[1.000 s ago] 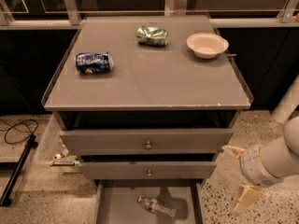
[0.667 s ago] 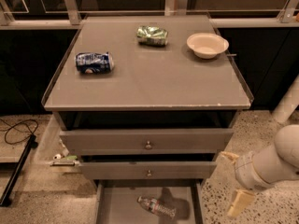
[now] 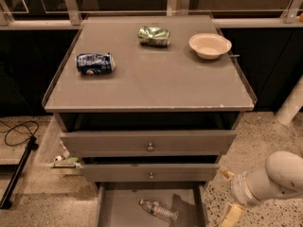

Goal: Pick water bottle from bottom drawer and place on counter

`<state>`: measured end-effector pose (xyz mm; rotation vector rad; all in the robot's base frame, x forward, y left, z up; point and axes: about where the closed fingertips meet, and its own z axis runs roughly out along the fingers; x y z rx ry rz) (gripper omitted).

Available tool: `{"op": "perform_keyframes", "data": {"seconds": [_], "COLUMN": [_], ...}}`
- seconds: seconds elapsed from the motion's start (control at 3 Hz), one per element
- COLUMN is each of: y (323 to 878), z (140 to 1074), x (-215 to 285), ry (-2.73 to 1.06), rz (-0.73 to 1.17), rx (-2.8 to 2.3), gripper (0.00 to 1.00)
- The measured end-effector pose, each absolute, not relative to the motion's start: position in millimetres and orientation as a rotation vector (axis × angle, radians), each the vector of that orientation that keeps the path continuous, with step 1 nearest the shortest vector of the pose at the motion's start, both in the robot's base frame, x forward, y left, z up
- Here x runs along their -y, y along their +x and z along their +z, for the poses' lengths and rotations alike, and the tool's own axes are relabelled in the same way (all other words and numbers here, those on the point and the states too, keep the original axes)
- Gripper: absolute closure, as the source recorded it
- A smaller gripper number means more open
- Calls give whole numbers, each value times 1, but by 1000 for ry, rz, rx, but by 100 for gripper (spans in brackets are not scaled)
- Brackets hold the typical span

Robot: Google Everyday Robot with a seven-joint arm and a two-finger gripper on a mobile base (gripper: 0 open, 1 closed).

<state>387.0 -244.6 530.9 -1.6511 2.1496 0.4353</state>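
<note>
- water bottle (image 3: 158, 210) lies on its side on the floor of the open bottom drawer (image 3: 118, 207).
- my gripper (image 3: 224, 196) hangs low just right of that drawer, apart from the bottle, its two fingers (image 3: 232, 215) spread wide, holding nothing.
- the counter (image 3: 156, 84) carries a crushed blue can (image 3: 95, 63), a crushed green can (image 3: 154, 36) and a pale bowl (image 3: 209, 45).

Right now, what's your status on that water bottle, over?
Gripper low, right of the bottom drawer, fingers open, empty. Water bottle lying on its side inside that open drawer. Nothing covering it.
</note>
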Motion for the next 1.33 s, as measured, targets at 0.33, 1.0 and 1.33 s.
{"op": "perform_keyframes", "data": {"seconds": [0.33, 1.0, 1.33], "y": [384, 380, 391], "z": [491, 449, 415], "x": [244, 234, 223], "ry": [-1614, -1582, -1588], "rz": [479, 537, 517], "rx": [-2138, -2124, -2083], "gripper": [0, 0, 0]}}
